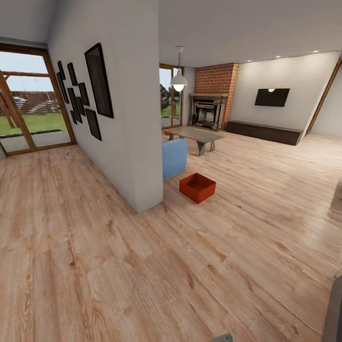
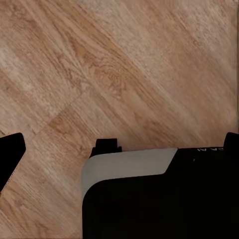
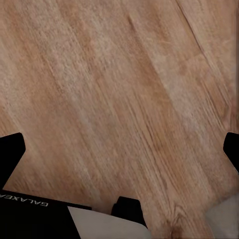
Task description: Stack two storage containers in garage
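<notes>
One orange-red storage container (image 1: 197,187) stands open-topped on the light wood planks of the living room, just beyond the end of a white partition wall and beside a blue sofa. It lies some way ahead of me, slightly right of centre. My left gripper (image 2: 119,149) hangs over bare wood planks, its dark fingertips (image 2: 10,154) far apart, open and holding nothing. My right gripper (image 3: 120,152) is likewise open over the planks, fingertips (image 3: 10,154) spread wide. The garage and its floor are out of view.
The white partition wall (image 1: 128,118) with black frames juts toward me at the left centre. Behind the container are the blue sofa (image 1: 174,156), a grey coffee table (image 1: 199,135) and a brick fireplace (image 1: 209,109). Wood-framed glass doors (image 1: 28,104) stand at the far left. My dark base (image 2: 159,199) fills part of the left wrist view.
</notes>
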Controlling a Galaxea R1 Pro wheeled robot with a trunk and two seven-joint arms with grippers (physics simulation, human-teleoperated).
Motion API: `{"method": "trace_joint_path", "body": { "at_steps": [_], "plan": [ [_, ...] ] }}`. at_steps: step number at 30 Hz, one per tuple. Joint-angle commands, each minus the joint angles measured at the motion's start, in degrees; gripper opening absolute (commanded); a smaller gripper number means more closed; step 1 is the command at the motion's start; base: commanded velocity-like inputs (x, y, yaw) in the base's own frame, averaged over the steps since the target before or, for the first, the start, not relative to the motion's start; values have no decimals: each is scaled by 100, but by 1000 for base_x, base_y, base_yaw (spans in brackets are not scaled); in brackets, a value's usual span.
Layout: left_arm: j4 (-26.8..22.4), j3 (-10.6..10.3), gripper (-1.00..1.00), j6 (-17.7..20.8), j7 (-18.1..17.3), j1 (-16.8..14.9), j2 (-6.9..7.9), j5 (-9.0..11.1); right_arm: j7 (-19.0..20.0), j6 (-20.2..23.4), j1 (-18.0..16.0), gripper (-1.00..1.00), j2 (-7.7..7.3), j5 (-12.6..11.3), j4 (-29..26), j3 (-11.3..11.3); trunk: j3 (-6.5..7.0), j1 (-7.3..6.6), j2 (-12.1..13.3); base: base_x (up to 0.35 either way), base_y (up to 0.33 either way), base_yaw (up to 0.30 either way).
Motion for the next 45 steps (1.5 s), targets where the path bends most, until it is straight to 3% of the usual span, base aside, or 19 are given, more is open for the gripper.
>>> {"method": "trace_joint_path", "body": {
  "at_steps": [1, 24, 45],
  "plan": [
    [1, -16, 100, -9, 1, -3, 2, 2, -41, 31, -3, 100, -4, -55, -10, 50, -6, 3, -3, 318, -32, 0],
    [1, -16, 100, -8, 1, -3, 2, 3, -41, 31, -3, 100, -4, -55, -11, 52, -6, 3, -3, 330, -2, -4],
    [-2, -16, 100, -8, 1, -3, 2, -1, -41, 31, -3, 100, -4, -55, -5, 53, 27, 3, -3, 314, -75, -229]
  ]
}}
